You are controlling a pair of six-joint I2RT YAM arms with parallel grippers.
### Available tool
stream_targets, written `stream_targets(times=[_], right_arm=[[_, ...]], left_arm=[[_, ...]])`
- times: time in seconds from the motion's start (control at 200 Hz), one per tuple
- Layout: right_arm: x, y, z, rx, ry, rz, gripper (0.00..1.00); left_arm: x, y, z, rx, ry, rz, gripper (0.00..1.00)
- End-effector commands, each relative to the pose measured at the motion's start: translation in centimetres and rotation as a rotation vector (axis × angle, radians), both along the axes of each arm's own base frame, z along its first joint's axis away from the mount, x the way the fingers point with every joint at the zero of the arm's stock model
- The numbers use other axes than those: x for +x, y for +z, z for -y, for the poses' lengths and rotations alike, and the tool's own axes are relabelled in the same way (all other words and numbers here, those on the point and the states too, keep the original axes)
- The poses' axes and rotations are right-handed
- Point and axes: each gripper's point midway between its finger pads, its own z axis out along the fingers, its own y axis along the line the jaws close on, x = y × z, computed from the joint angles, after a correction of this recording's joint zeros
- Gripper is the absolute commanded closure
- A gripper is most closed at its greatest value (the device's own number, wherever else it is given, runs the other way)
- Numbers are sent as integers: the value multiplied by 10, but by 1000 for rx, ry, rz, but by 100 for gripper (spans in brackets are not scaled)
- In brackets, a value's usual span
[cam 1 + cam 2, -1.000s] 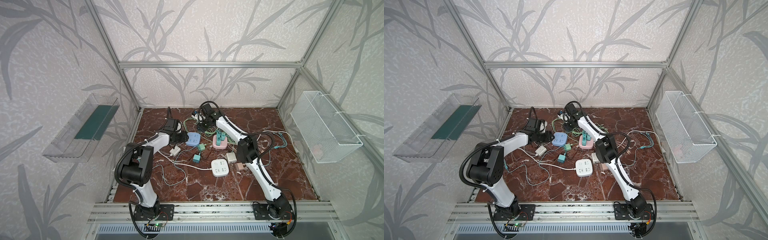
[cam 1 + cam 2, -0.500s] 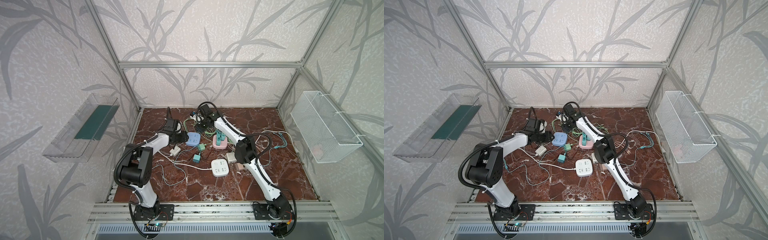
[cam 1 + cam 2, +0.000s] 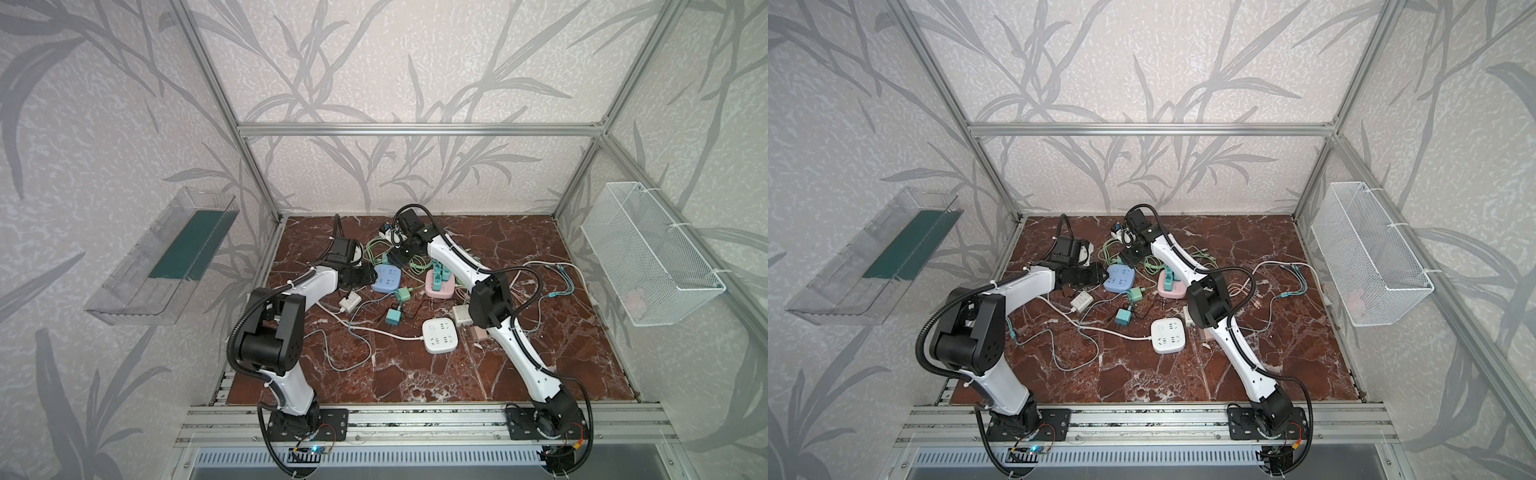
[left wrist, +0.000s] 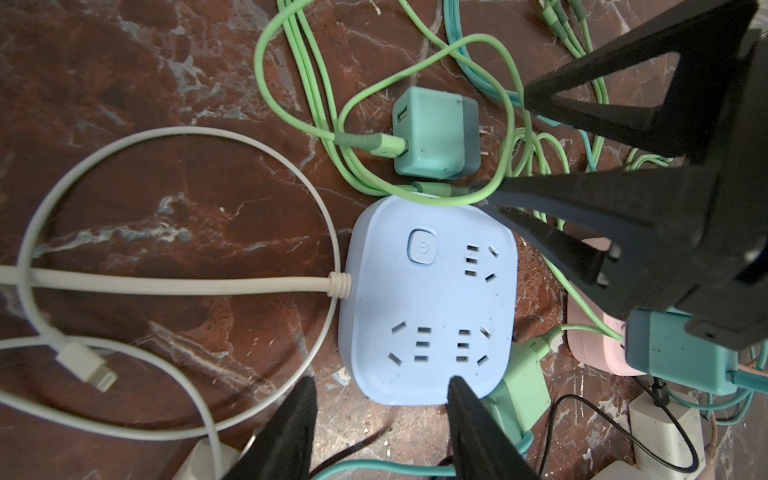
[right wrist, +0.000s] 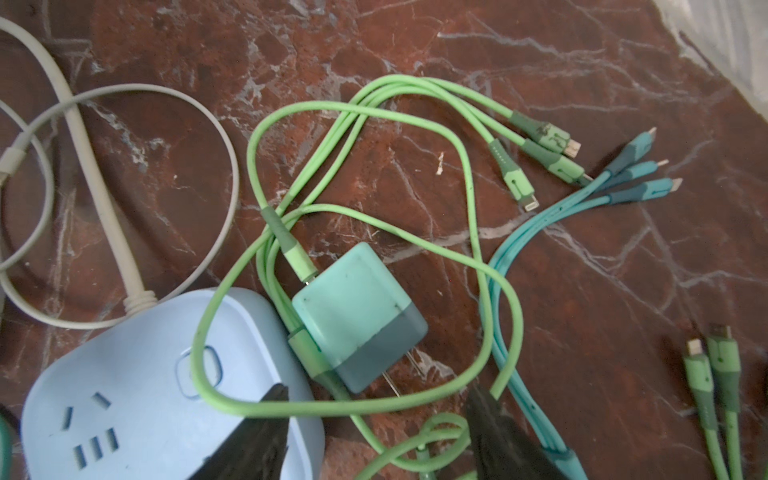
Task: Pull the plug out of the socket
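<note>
Hovering over the desk (image 5: 540, 62), the right hand (image 5: 376, 392) has its fingers spread wide and grips nothing. The teal plug (image 5: 357, 316) lies on its side just ahead of those fingertips, prongs bare, just beside the blue socket (image 4: 428, 299) and out of it. A green cable (image 5: 469, 174) loops between the fingers. The left hand (image 4: 380, 382) is partly spread: one fingertip over the socket's near edge, the other over bare desk.
</note>
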Motion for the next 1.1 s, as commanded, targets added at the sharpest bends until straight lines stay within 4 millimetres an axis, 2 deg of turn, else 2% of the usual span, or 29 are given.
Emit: stream_targets(times=[0.0,0.085,0.265,0.43,0.55,0.685,0.85,0.87,0.9,0.945,0.96,1.095], right_arm=[[0,58,-12,86,10,70,30],[-3,71,-15,107,22,78,26],[-8,103,-19,158,34,123,24],[-10,134,-16,196,17,174,23],[-14,148,-10,197,8,191,23],[-19,164,3,180,-24,215,23],[-35,181,20,195,-48,260,24],[-35,179,23,201,-58,267,24],[-37,189,27,228,-67,302,23],[-44,190,36,251,-78,322,23],[-45,196,38,268,-82,339,22],[-59,200,68,294,-125,333,22]], left_arm=[[-5,15,-2,9,8,31,47],[-7,19,-1,16,4,47,46],[-9,32,7,46,-21,112,39],[-14,43,14,77,-34,158,32],[-20,52,22,100,-40,208,26],[-27,62,31,121,-47,262,22],[-36,72,43,127,-55,316,18],[-37,73,44,129,-55,320,18],[-38,74,47,127,-56,327,17],[-39,76,51,121,-61,336,17],[-40,76,52,118,-63,339,17],[-46,78,63,117,-74,356,17]])
